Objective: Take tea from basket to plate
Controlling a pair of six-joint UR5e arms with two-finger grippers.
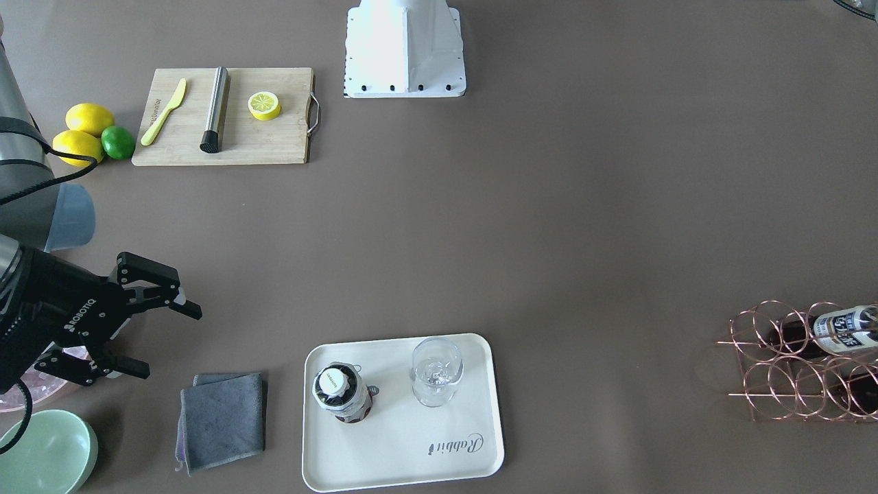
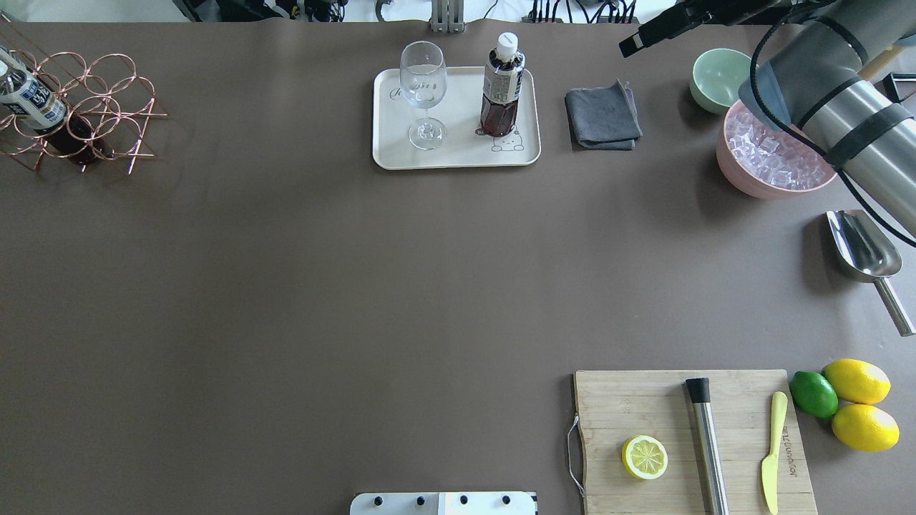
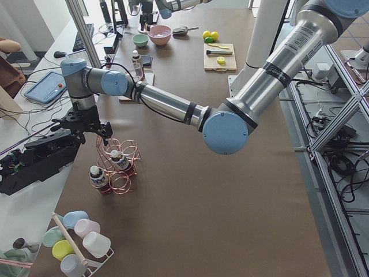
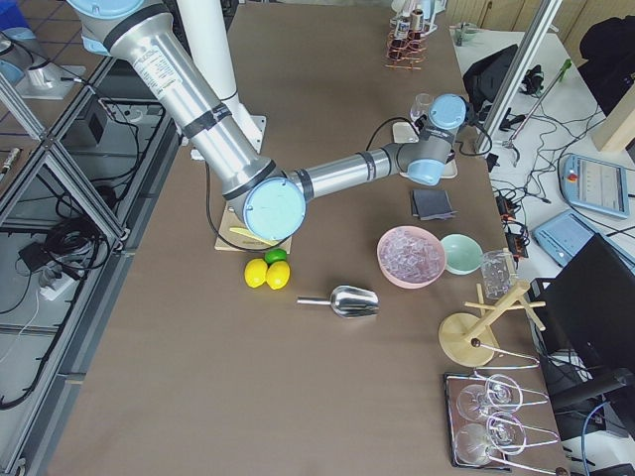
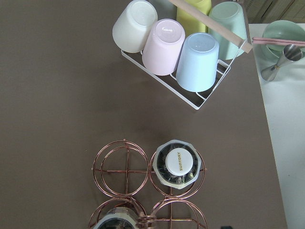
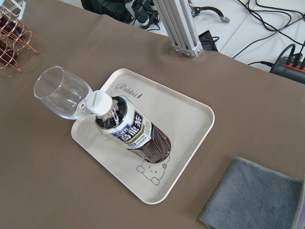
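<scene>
I see the small plastic bottle of dark brown tea (image 1: 341,392) with its white cap standing up straight on the cream-white rectangular plate (image 1: 411,449) with the grey bear drawing. The plate lies at the table's far edge from the robot, about halfway along it. The bottle is on the plate's half toward the robot's right, close to the bear. A clear drinking glass (image 1: 437,370) stands on the other half, near the bottle but not touching it.

The right gripper (image 1: 168,342) hangs in the air toward the table's far right corner, well apart from the plate. Its two black fingers are spread wide, with nothing between them. A folded grey cloth (image 1: 223,418) lies flat on the table, just beside the plate's right short side.

The copper wire basket (image 2: 86,114) of round rings sits in the table's far left corner. In the left wrist view, one more brown bottle with a white cap (image 5: 177,164) stands in a ring, and another bottle (image 5: 114,222) peeks in at the bottom.

The left gripper (image 3: 87,131) hangs right over the basket. I see it only from the side camera, and its fingers are spread wide.

A wooden cutting board (image 2: 690,440) lies at the table's near edge, toward the right corner. A pink bowl of ice cubes (image 2: 773,154) sits by the right edge.
</scene>
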